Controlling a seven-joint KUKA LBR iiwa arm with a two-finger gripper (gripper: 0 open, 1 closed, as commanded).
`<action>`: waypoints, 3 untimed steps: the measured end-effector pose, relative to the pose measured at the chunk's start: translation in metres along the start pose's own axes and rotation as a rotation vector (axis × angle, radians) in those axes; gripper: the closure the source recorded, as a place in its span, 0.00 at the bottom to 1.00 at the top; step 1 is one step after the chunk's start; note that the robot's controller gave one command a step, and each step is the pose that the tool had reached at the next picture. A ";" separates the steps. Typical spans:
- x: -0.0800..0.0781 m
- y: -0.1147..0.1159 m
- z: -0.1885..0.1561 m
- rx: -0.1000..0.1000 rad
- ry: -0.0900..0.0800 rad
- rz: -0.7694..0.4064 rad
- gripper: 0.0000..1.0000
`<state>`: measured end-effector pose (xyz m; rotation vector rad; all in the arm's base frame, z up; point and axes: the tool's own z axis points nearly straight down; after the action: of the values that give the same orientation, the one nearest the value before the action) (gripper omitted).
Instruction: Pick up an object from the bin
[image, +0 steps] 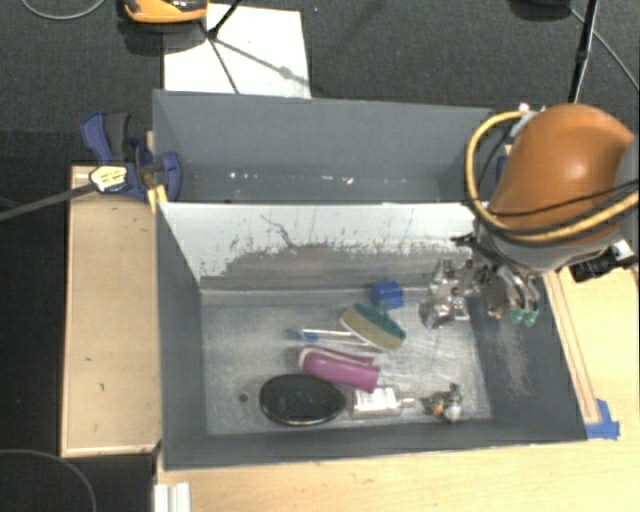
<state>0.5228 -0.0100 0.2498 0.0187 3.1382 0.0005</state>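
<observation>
My gripper hangs at the right side of the bin, a little above the floor, its metal fingers pointing down and left with nothing visible between them. Just left of it lies a small blue block. Below that sits a beige and green sponge, tilted. A small metallic piece rests on the floor near the front, under the gripper.
Further left lie a pink tube, a thin toothbrush, a black oval disc and a clear small bottle. The left part of the bin floor is bare. The arm's orange cover and cables sit over the bin's right rim.
</observation>
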 end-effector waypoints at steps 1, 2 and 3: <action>0.000 0.000 0.000 0.000 0.000 0.000 0.00; -0.039 0.034 0.149 -0.001 0.006 -0.228 0.00; -0.062 0.031 0.172 -0.001 0.005 -0.131 0.00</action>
<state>0.5854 0.0204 0.0782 -0.1870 3.1378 0.0014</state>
